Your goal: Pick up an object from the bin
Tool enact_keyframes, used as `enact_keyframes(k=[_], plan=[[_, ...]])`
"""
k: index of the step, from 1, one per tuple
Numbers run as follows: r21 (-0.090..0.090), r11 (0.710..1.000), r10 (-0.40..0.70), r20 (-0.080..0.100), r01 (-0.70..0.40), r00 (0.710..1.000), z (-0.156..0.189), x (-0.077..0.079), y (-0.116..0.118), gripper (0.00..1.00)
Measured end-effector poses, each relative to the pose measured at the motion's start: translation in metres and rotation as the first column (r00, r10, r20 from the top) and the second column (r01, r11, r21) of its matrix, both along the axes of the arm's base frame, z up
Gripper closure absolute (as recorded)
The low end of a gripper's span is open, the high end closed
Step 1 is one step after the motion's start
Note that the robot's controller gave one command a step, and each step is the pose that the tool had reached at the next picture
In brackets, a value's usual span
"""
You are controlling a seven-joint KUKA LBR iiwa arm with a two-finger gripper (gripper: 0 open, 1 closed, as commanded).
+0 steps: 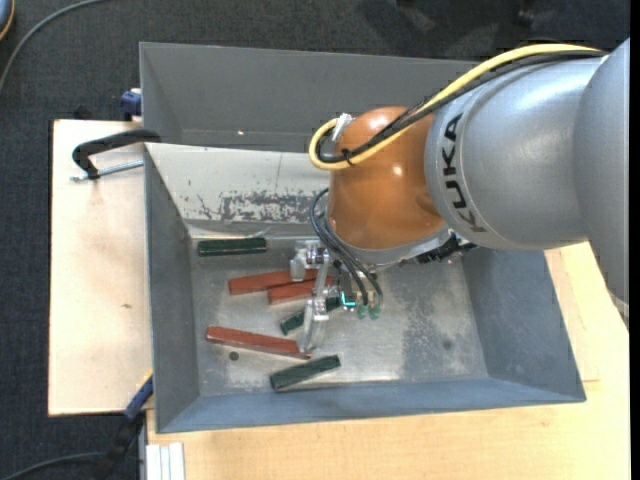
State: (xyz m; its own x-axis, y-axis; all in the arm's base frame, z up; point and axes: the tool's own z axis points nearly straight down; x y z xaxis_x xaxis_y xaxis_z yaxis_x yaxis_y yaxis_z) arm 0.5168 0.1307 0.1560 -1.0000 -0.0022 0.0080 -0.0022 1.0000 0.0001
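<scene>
I cannot tell how wide the gripper [312,332] stands over the right end of the long red-brown bar [255,341] at the bin's [166,268] seven o'clock; gripped so near its tip, the bar might swing and slip free

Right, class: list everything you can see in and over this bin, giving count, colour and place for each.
back green bar: 1, dark green, back left of the floor
front green bar: 1, dark green, front of the floor
small green piece: 1, dark green, mid-floor beside the gripper, partly hidden
middle red-brown bars: 2, red-brown, mid-floor, lying close together
long red-brown bar: 1, red-brown, front left
bin: 1, grey metal, holds all the above
arm: 1, silver with orange cover, reaching in from the right
gripper: 1, metal, low over mid-floor
</scene>
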Motion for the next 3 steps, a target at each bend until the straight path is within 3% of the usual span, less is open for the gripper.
enact_keyframes(k=[1,2,3], plan=[[0.002,0.999,0.040,0.011,-0.040,0.999,-0.087,0.044,0.025,0.00],[0.003,0.999,0.038,0.012,-0.038,0.999,-0.083,0.044,0.024,1.00],[0.004,0.999,0.036,0.023,-0.036,0.999,0.046,0.056,0.024,1.00]])
